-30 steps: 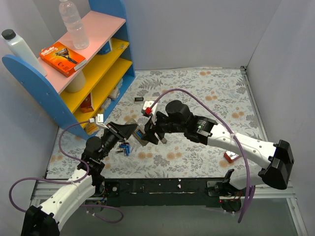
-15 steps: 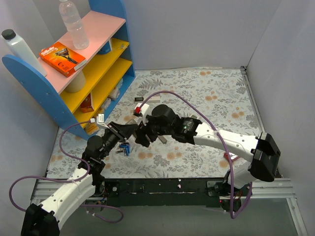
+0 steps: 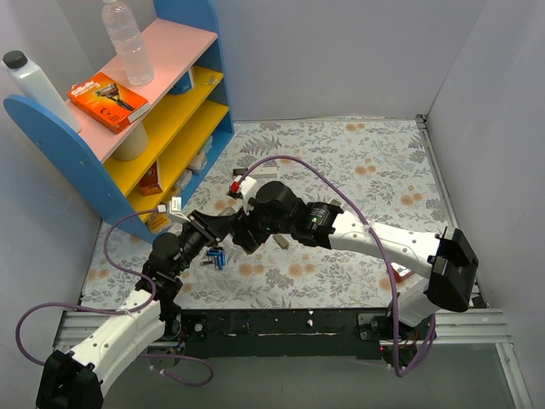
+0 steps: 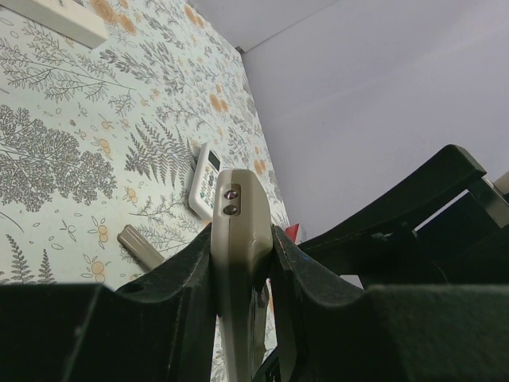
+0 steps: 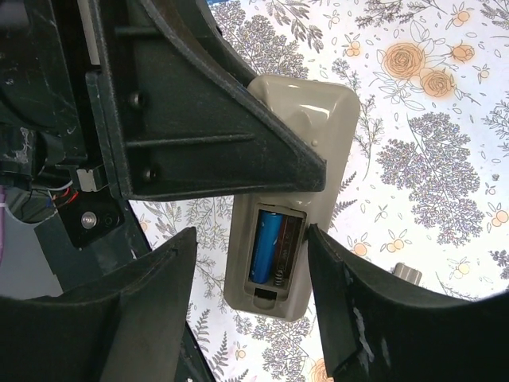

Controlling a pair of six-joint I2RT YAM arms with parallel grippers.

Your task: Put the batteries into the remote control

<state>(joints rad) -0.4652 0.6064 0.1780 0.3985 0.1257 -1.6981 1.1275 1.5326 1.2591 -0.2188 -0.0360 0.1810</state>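
My left gripper (image 4: 238, 243) is shut on the remote control (image 4: 237, 215), holding it edge-on above the table. In the right wrist view the remote (image 5: 298, 119) shows its open battery bay with one blue battery (image 5: 266, 243) in it and the other slot bare. My right gripper (image 5: 250, 235) is open, with its jaws on either side of the remote's bay end. From above, the two grippers meet at mid-left: the left (image 3: 215, 228) and the right (image 3: 243, 234). The loose batteries (image 3: 215, 258) lie on the cloth just below them.
A slimmer white remote (image 4: 205, 181) and a grey battery cover (image 4: 139, 245) lie on the floral cloth, with a long white bar (image 4: 56, 16) farther off. A blue shelf unit (image 3: 51, 136) stands at the left. A red item (image 3: 398, 271) lies under the right arm.
My right arm has swung left and brought its gripper up to the remote held by my left gripper. The left arm has hardly moved.
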